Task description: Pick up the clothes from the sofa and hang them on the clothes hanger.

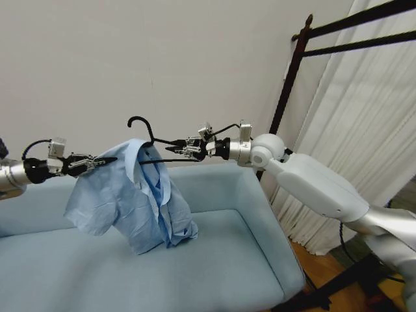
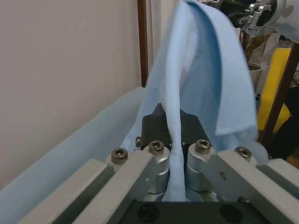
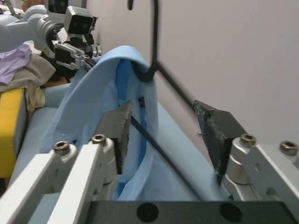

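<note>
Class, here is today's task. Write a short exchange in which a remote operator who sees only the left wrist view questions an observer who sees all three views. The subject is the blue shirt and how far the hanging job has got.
Operator: I see blue cloth pinched in the left gripper. Is a hanger in it?
Observer: Yes. The right gripper is letting go of a black hanger whose arm sits inside the shirt's collar, hook up.
Operator: Is the hanger on the rack yet?
Observer: No. It is held in the air over the sofa. The dark rack stands to the robot's right, with its rails higher than the hook.
</note>
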Available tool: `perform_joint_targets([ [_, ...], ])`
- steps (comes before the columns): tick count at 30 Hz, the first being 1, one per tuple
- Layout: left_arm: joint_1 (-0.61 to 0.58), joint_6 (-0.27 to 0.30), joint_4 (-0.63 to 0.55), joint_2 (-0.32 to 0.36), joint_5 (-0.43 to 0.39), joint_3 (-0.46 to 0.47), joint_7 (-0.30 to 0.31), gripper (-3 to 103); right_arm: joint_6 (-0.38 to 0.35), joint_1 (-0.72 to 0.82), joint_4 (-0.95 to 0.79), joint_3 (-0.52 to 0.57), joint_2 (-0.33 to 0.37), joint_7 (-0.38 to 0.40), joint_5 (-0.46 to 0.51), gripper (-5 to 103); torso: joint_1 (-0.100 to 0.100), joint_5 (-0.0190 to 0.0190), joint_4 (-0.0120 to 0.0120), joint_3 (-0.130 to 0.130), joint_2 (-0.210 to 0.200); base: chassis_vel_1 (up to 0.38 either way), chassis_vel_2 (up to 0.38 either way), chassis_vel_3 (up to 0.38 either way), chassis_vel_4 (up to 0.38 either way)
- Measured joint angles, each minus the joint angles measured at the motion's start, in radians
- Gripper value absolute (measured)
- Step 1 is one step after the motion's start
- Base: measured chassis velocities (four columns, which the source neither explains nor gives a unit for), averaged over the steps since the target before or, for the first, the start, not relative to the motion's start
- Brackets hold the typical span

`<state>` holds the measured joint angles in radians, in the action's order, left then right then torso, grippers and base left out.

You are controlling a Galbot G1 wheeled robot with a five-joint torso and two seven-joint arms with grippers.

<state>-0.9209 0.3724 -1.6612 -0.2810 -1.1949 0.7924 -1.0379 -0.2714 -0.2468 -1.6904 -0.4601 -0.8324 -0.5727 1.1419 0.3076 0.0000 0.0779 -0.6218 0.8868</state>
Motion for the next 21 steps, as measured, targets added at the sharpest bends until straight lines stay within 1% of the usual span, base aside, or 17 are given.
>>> perform_joint_targets([
  [1,0.000,0.000,0.000,0.000,0.000,0.000,0.000,2,0.000,0.000,0.000,0.000,0.000,0.000,0.000,46,0.000,0.0000,0.0000,0.000,0.000,0.000,0.000,0.000,0.000],
  [3,0.000,-0.003,0.004,-0.002,0.002,0.000,-0.006,2,0.000,0.000,0.013,0.017,0.010,0.008,0.000,57,0.000,0.0000,0.0000,0.000,0.000,0.000,0.000,0.000,0.000],
  [4,0.000,-0.004,0.005,-0.003,0.002,0.000,-0.010,2,-0.001,0.001,0.021,0.027,0.015,0.011,0.000,57,0.000,0.0000,0.0000,0.000,0.000,0.000,0.000,0.000,0.000],
  [7,-0.001,-0.009,0.013,-0.004,0.002,0.002,-0.024,2,-0.008,0.013,0.034,0.058,0.032,0.019,0.006,74,0.000,0.0000,0.0000,0.000,0.000,0.000,0.000,0.000,0.000],
  [8,-0.001,-0.009,0.013,-0.004,0.002,0.002,-0.024,2,-0.008,0.013,0.034,0.058,0.032,0.019,0.006,74,0.000,0.0000,0.0000,0.000,0.000,0.000,0.000,0.000,0.000],
  [10,0.001,-0.012,0.021,-0.002,0.002,0.004,-0.034,2,-0.021,0.037,0.017,0.075,0.052,0.048,0.031,84,0.000,0.0000,0.0000,0.000,0.000,0.000,0.000,0.000,0.000],
  [11,0.004,-0.013,0.024,-0.001,0.002,0.004,-0.035,2,-0.023,0.060,-0.001,0.081,0.064,0.068,0.046,84,0.000,-0.0002,0.0000,0.000,0.000,0.000,0.000,0.000,0.000],
  [12,0.004,-0.013,0.024,-0.001,0.002,0.004,-0.035,2,-0.023,0.060,-0.001,0.081,0.064,0.068,0.046,84,0.000,-0.0002,0.0000,0.000,0.000,0.000,0.000,0.000,0.000],
  [14,0.009,-0.014,0.028,0.004,0.000,0.004,-0.036,2,-0.025,0.131,-0.049,0.103,0.089,0.113,0.073,95,0.000,0.0000,-0.0001,0.000,0.000,0.000,0.000,0.000,0.000],
  [15,0.011,-0.016,0.029,0.008,-0.002,0.004,-0.035,2,-0.029,0.188,-0.092,0.116,0.107,0.166,0.099,99,0.000,0.0000,0.0000,0.000,0.000,0.000,0.000,0.000,0.000],
  [16,0.011,-0.016,0.029,0.008,-0.002,0.004,-0.035,2,-0.029,0.188,-0.092,0.116,0.107,0.166,0.099,99,0.000,0.0000,0.0000,0.000,0.000,0.000,0.000,0.000,0.000],
  [18,0.013,-0.016,0.030,0.011,-0.004,0.003,-0.034,2,-0.030,0.268,-0.153,0.127,0.124,0.246,0.143,100,0.000,0.0003,0.0002,0.000,0.000,0.000,0.000,0.000,0.000],
  [19,0.014,-0.016,0.030,0.012,-0.006,0.003,-0.031,2,-0.031,0.305,-0.172,0.138,0.127,0.269,0.159,100,0.000,0.0002,0.0003,0.000,0.000,0.000,0.000,0.000,0.000],
  [20,0.014,-0.016,0.030,0.012,-0.006,0.003,-0.031,2,-0.031,0.305,-0.172,0.138,0.127,0.269,0.159,100,0.000,0.0002,0.0003,0.000,0.000,0.000,0.000,0.000,0.000],
  [21,0.014,-0.018,0.029,0.013,-0.012,0.003,-0.023,2,-0.036,0.339,-0.184,0.153,0.124,0.279,0.166,100,0.000,0.0001,0.0003,0.000,0.000,0.000,0.000,0.000,0.000],
])
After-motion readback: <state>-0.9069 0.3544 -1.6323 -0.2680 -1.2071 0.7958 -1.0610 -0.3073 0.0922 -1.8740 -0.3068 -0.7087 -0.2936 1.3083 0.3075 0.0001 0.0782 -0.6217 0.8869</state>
